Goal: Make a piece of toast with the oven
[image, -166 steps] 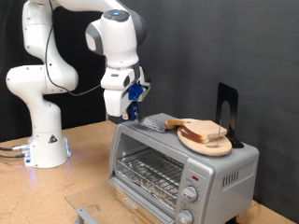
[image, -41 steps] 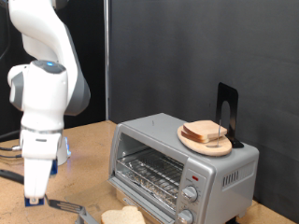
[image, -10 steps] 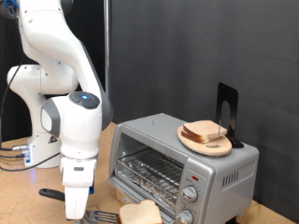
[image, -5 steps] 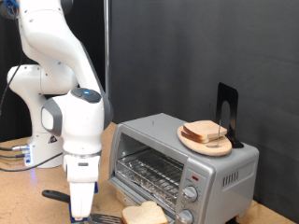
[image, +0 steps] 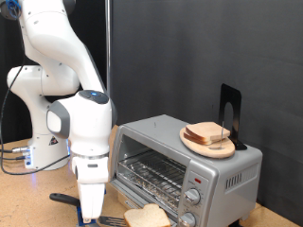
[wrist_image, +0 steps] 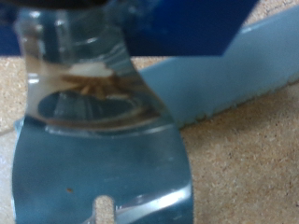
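Note:
The silver oven [image: 185, 165] stands at the exterior view's right, its wire rack [image: 151, 175] showing through the open front. My gripper [image: 92, 216] is low at the bottom edge, left of the oven, shut on a spatula [image: 112, 220] whose dark handle [image: 62, 199] sticks out to the left. The piece of toast [image: 146, 218], pale tan, lies at the spatula's right end, just below the oven's front. The wrist view shows the spatula's shiny slotted blade [wrist_image: 103, 159] close up over the cork-coloured table [wrist_image: 252, 159]; the toast is hidden there.
A wooden plate [image: 209, 145] with stacked bread slices [image: 206, 133] sits on the oven's top, next to a black upright stand [image: 230, 113]. Two knobs [image: 193, 197] are on the oven's right front. The robot's white base [image: 43, 142] stands at the left.
The arm has come down from the oven's top, towards the oven's front. The spatula has come down with it.

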Action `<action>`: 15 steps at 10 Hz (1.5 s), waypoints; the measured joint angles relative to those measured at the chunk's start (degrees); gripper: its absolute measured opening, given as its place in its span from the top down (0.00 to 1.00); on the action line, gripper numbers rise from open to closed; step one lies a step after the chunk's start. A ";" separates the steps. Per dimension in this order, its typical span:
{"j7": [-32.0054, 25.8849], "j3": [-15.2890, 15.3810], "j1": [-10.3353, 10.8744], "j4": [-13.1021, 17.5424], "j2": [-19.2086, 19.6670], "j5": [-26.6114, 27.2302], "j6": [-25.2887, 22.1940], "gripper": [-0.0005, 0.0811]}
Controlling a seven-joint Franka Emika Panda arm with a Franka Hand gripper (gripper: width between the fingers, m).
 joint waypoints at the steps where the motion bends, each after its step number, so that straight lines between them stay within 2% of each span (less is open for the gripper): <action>1: 0.25 0.09 0.01 0.01 0.27 0.59 0.36 0.50; 5: 3.15 0.77 0.90 1.59 2.07 1.38 2.28 0.50; 9: 3.63 2.05 2.05 2.48 3.62 1.38 4.00 0.50; 11: 4.07 2.55 2.23 1.52 3.74 1.07 6.41 0.50; 15: 9.07 0.99 2.25 -2.88 3.78 0.29 16.60 0.50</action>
